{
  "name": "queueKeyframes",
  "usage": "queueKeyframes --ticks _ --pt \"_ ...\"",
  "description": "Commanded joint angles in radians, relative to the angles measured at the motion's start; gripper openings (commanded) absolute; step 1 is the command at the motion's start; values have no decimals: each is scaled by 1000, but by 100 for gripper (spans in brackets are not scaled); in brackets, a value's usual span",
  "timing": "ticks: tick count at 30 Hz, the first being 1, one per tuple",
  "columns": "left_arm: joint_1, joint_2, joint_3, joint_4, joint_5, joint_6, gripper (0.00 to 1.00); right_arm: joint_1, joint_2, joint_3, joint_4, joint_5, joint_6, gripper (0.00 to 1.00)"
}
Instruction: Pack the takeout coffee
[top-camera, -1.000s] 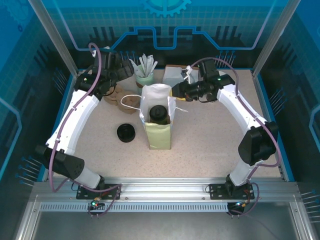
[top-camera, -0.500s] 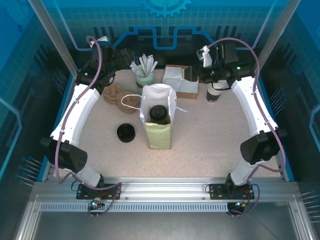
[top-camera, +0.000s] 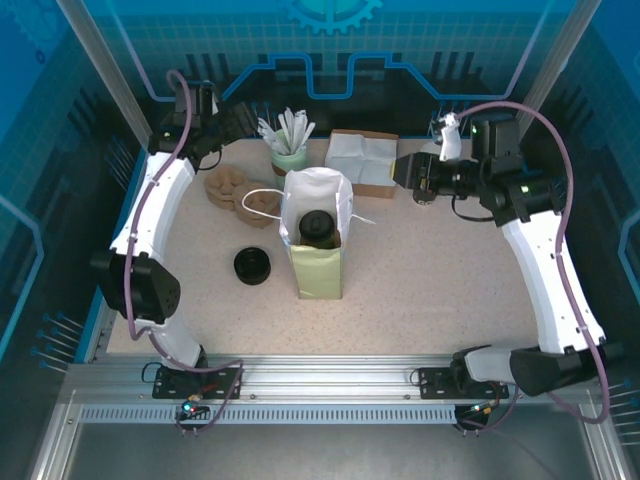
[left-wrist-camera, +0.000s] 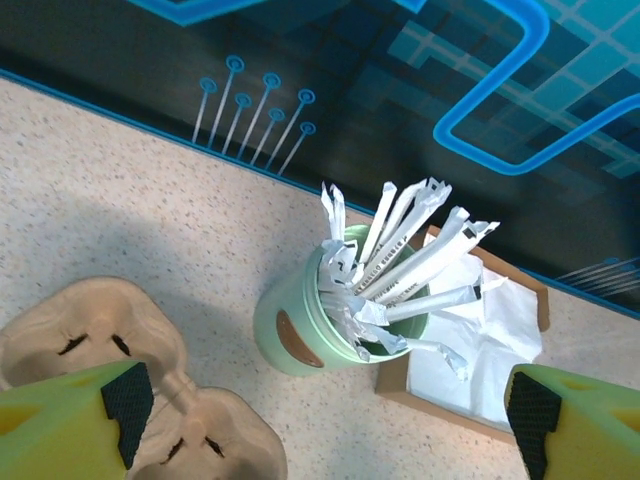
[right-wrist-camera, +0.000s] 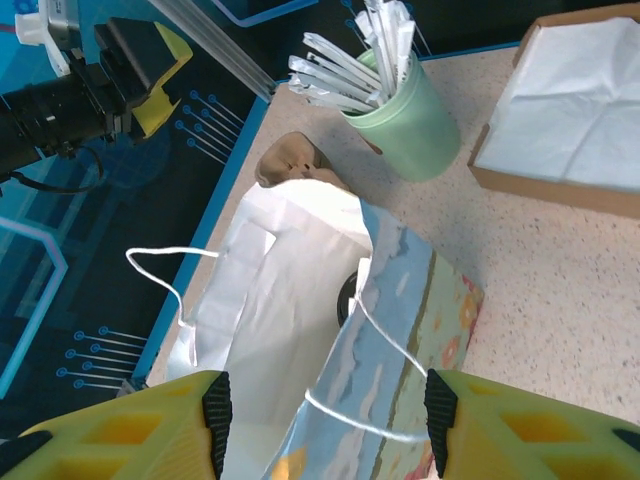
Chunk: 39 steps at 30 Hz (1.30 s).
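1. The takeout coffee (top-camera: 318, 228) sits inside the paper bag (top-camera: 316, 270). Its black lid shows through the bag's open top.
2. The paper bag stands upright near the middle of the surface (top-camera: 430, 290). Its white string handles flop out to the sides.
3. The left end effector (top-camera: 236, 120) is up over the far left corner of the surface. Its fingers (left-wrist-camera: 60, 430) are spread wide and hold nothing.
4. Below the left fingers are a green cup of stirrers (left-wrist-camera: 300, 335) and some tan cup trays (left-wrist-camera: 90, 335).
5. The right end effector (top-camera: 414, 176) is near the far edge, just beside a box of napkins (top-camera: 362, 162). Its fingers (right-wrist-camera: 120, 430) are spread apart and hold nothing.
6. A loose black lid (top-camera: 252, 266) lies flat on the surface, on the bag's left-edge side and not touching it.
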Motion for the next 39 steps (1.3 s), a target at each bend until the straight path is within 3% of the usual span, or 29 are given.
queueKeyframes --ticks 1,17,32,39 --pt "39 58 37 11 141 -76 89 -5 -15 -27 13 34 34 55" --pt "62 339 275 16 217 -151 67 -6 62 16 35 92 46 48" --pt "62 412 284 53 252 -145 47 -9 137 103 -23 133 1 46" --pt "61 428 282 69 281 -140 43 -10 157 102 -21 136 -3 46"
